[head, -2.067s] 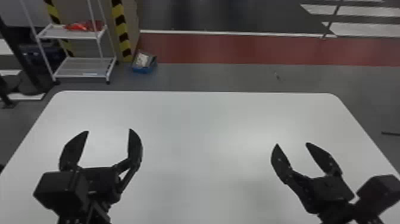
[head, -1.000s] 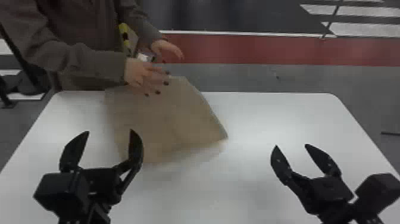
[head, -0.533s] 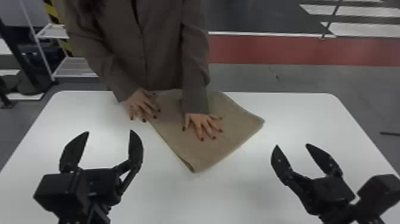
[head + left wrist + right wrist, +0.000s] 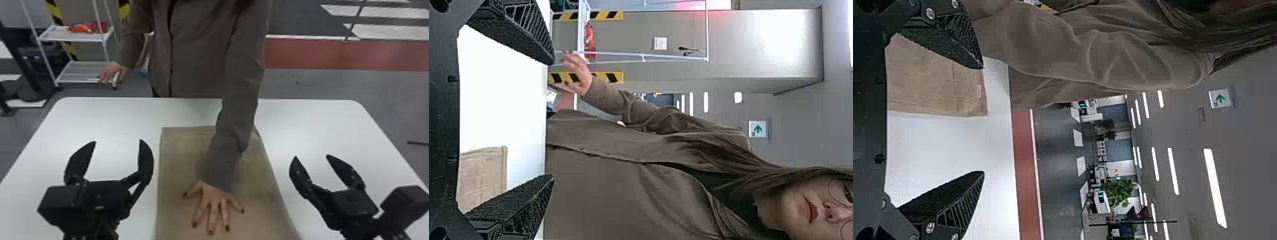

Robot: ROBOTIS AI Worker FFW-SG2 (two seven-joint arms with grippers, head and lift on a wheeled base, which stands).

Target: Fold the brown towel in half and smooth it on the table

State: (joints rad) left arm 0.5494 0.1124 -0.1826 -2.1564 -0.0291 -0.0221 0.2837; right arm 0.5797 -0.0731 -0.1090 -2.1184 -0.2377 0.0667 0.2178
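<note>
Head view, and down close I've got my left gripper (image 4: 117, 141) with its two fingers spread wide, and across from it my right gripper (image 4: 312, 156), spread wide too, fingers well apart. And right there between them lies the brown towel (image 4: 178, 166), flat on the white table (image 4: 319, 127)! Its left edge runs just beside the inner finger of my left gripper; over on the other side, its slanting right edge passes near the inner finger of my right. The near end runs off the bottom of the view, so I can't tell where it stops.

Left wrist view now: a corner of the towel lies past one of my fingers. Right wrist view: the cloth shows partly behind one finger, a hemmed end toward the far side of the table.

Back up top, a person's hand (image 4: 213, 201) is planted on the towel, fingers splayed, the brown sleeve (image 4: 239, 111) reaching over its far end. That far end lies a little short of the table's far edge. Beyond it stands the person, other hand (image 4: 112, 72) out to the left, in front of the white rack (image 4: 52, 35) with something red (image 4: 79, 28) on its upper shelf.
</note>
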